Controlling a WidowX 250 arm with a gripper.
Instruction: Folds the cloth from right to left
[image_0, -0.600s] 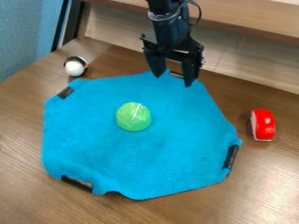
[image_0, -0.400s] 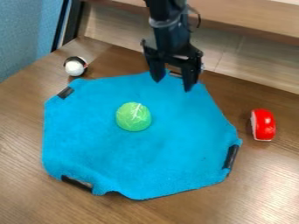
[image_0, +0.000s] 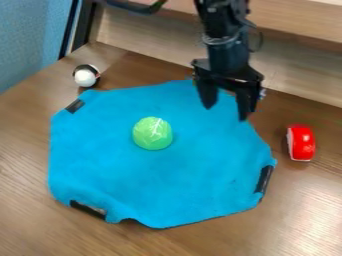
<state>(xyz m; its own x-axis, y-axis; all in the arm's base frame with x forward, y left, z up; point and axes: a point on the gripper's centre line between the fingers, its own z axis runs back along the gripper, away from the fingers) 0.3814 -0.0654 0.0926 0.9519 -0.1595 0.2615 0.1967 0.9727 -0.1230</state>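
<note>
obstacle: green ball (image_0: 152, 133) on blue cloth (image_0: 167, 185) | passage: between green ball and red toy (image_0: 302, 143)

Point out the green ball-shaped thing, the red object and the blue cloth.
Green ball-shaped thing (image_0: 152, 133): camera view, middle of its rounded top.
Red object (image_0: 303, 143): camera view, middle of its red side.
Blue cloth (image_0: 167, 185): camera view, bare lower middle.

Toy cabbage (image_0: 152, 133), white ball (image_0: 85, 77), red toy (image_0: 304, 142)

arm (image_0: 226, 35) cut off by top edge, cloth (image_0: 160, 180) partly hidden behind tool (image_0: 226, 114)
</note>
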